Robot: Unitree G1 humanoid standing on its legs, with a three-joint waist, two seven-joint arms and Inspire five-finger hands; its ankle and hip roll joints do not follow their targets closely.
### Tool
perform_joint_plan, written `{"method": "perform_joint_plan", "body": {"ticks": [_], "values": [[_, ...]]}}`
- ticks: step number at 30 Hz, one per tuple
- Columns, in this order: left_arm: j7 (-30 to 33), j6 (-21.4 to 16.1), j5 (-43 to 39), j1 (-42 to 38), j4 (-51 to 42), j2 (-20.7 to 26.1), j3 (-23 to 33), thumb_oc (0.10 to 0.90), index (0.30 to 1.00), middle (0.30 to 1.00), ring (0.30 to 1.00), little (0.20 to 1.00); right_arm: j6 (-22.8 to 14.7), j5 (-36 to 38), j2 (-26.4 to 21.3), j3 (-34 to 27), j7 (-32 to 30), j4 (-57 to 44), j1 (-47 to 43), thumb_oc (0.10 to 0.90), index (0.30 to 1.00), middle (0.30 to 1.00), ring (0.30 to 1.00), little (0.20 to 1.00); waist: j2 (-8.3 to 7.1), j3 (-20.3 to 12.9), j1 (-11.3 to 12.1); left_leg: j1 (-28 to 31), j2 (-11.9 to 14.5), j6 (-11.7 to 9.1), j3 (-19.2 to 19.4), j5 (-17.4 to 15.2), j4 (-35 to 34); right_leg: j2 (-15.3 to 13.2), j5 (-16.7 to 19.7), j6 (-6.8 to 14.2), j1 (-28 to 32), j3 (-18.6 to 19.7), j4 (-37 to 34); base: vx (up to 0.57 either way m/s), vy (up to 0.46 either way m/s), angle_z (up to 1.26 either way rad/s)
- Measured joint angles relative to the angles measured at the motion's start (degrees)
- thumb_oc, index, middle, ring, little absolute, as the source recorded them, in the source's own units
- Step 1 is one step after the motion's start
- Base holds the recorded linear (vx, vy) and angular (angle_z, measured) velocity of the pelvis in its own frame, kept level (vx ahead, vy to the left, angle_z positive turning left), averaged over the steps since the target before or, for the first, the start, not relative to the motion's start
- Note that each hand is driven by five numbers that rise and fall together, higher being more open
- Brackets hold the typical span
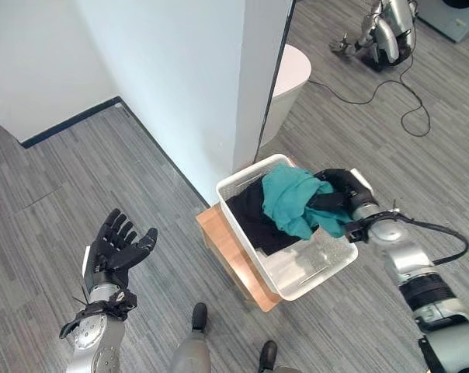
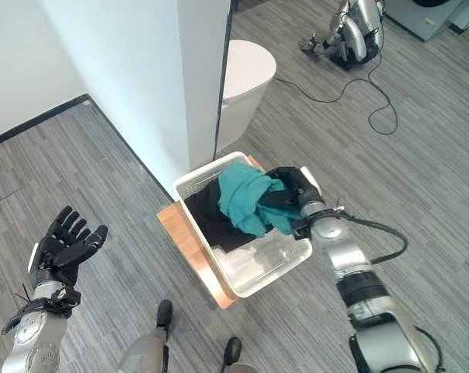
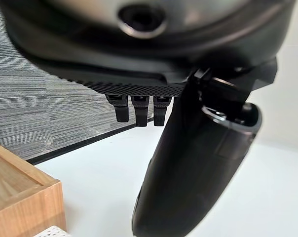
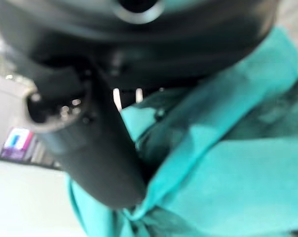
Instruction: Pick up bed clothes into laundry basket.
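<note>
A teal cloth [image 1: 297,200] of soft, rumpled fabric lies heaped in a white basket [image 1: 326,270], a rectangular plastic tub with perforated walls. The cloth drapes over a flat black garment [image 1: 250,219] filling the basket's far half, and its longer run goes from the far rim toward the right arm. The basket sits on a low wooden stand [image 1: 219,241] on grey plank flooring, just beside a white wall corner [image 1: 242,85]. The right hand [image 1: 337,194] is at the cloth's near edge, and the wrist view suggests its thumb is pressed into the folds, seemingly pinching them. The left hand [image 1: 119,242] hangs well apart over the floor, fingers straight and spread.
</note>
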Motion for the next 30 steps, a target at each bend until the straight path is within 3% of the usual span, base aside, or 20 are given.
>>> {"method": "perform_joint_plan", "body": {"ticks": [3,9,18,19,20,26,30], "values": [[0.32,-0.11,0.00,-0.37,0.00,0.02,-0.30,0.800,0.900,0.900,0.900,0.900,0.77,-3.11,1.33,3.63,-0.48,1.99,-0.18,0.400,0.300,0.300,0.300,0.300,1.12,0.66,0.79,-0.55,-0.02,-0.01,-0.04,0.03,0.00,-0.03,0.01,-0.01,-0.58,0.03,0.00,-0.03,0.007,0.00],[1.13,-0.13,0.01,-0.37,0.01,-0.02,-0.35,0.800,0.900,0.900,0.900,0.900,1.21,-11.13,6.60,5.93,-0.10,2.55,0.48,0.400,0.300,0.300,0.300,0.300,1.37,0.80,0.92,-0.58,0.02,0.00,-0.11,0.03,0.01,0.03,0.01,-0.01,-0.50,-0.08,0.02,0.00,0.001,0.01],[2.26,-1.02,0.04,0.60,0.59,0.01,1.20,0.800,0.900,0.900,0.900,0.900,1.39,-14.45,5.63,3.66,-0.41,11.16,-2.82,0.400,0.300,0.300,0.300,0.300,1.41,0.78,1.08,-0.23,-0.05,0.01,-0.53,0.24,0.01,0.00,0.00,-0.01,-0.04,-0.12,0.00,0.00,0.003,0.02],[2.26,-1.03,0.04,0.70,0.59,0.01,1.20,0.800,0.900,0.900,0.900,0.900,1.39,-14.45,5.35,3.43,-0.56,11.32,-2.93,0.723,0.785,0.785,0.785,0.785,1.41,0.78,1.05,-0.18,-0.04,0.01,-0.52,0.27,0.01,-0.01,0.01,-0.02,-0.03,-0.10,0.00,0.00,0.000,0.00],[2.26,-1.03,0.04,0.74,0.70,0.01,1.13,0.800,0.900,0.900,0.900,0.900,1.38,-14.43,4.89,3.29,-0.64,12.34,-3.50,0.800,0.900,0.900,0.900,0.900,1.46,0.76,1.00,-0.10,-0.03,0.01,-0.37,0.27,0.01,-0.03,0.01,-0.02,-0.07,-0.02,0.00,-0.01,0.013,-0.03],[2.29,-1.04,0.04,0.15,0.75,0.07,1.14,0.800,0.900,0.900,0.900,0.900,2.08,-13.63,1.29,1.43,-1.35,9.59,-3.84,0.800,0.900,0.900,0.900,0.900,1.78,0.83,0.88,-0.06,-0.04,0.00,0.04,0.29,0.00,-0.09,0.08,-0.10,-0.11,0.10,0.01,0.00,0.004,-0.01],[2.61,-1.09,0.06,-0.84,0.76,0.09,1.05,0.800,0.900,0.900,0.900,0.900,2.30,-7.81,-0.08,-2.44,-3.90,0.87,-3.88,0.800,0.900,0.900,0.900,0.900,1.94,0.76,-0.21,0.06,0.07,0.00,0.43,0.28,0.00,-0.08,0.11,-0.14,-0.20,0.36,0.01,0.00,0.016,-0.04]]}}
